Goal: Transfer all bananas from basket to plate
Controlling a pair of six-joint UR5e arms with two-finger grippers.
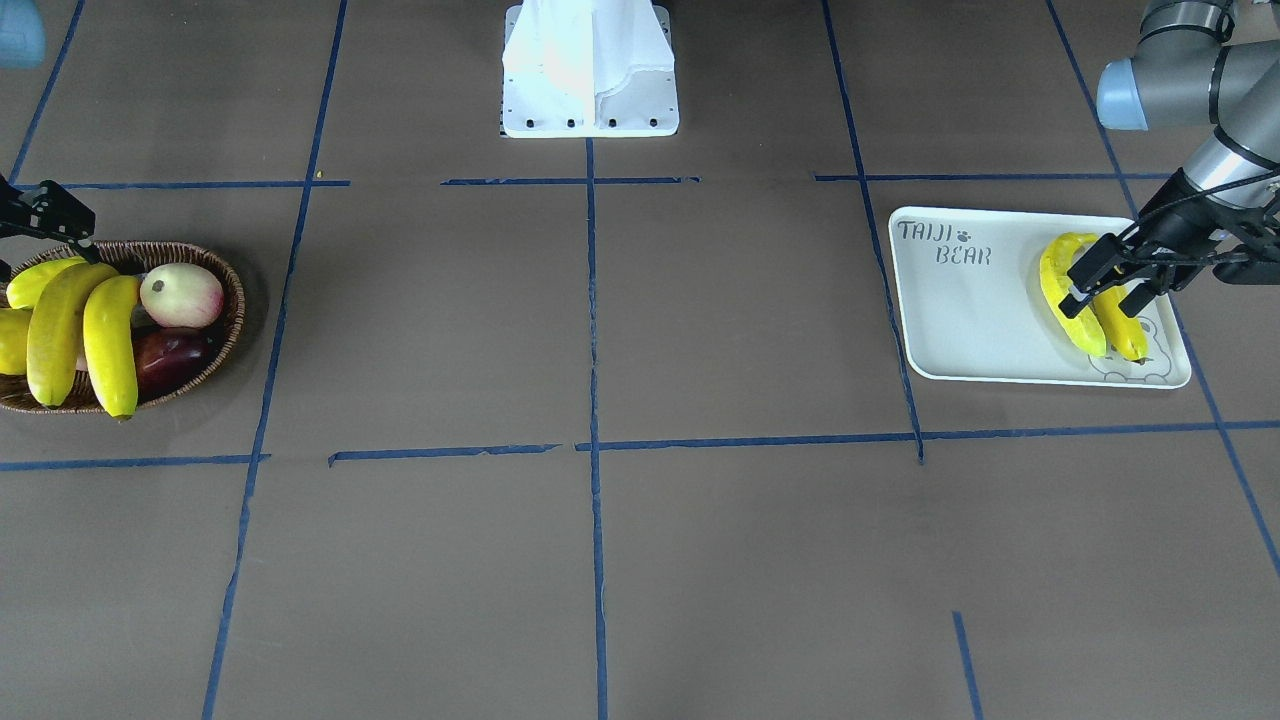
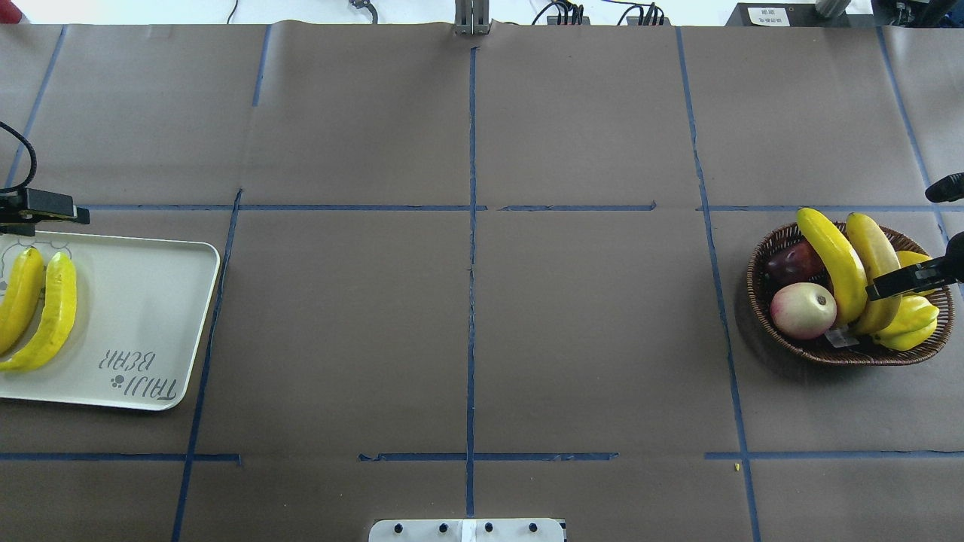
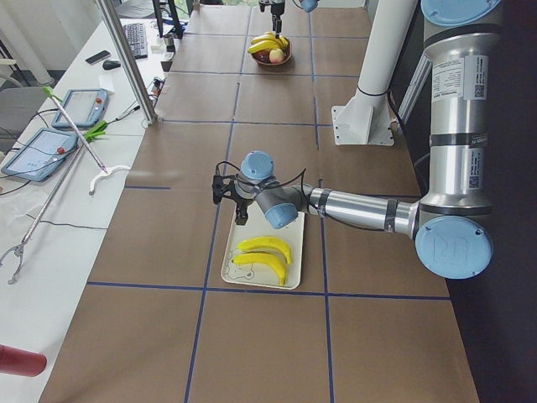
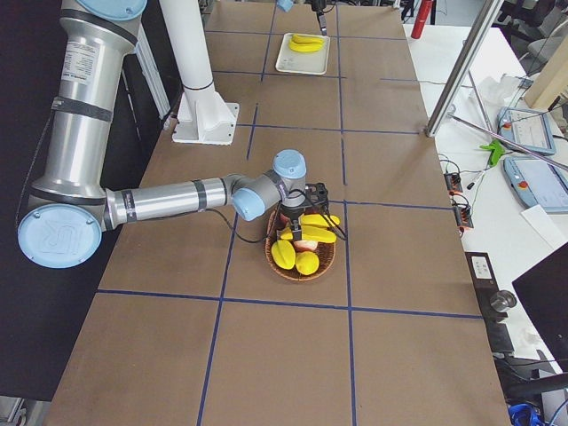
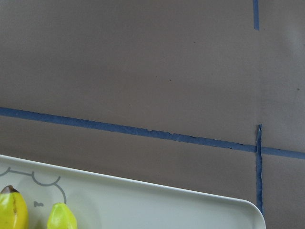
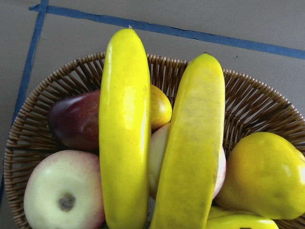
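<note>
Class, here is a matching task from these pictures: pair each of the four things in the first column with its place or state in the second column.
1. plate
2. basket
3. pale apple
4. left end effector

A. lies in the basket beside a dark red fruit
B. white, carries two bananas side by side
C. open, above the plate near the banana tips
D. brown wicker, holds mixed fruit

Pairs: 1-B, 2-D, 3-A, 4-C
</note>
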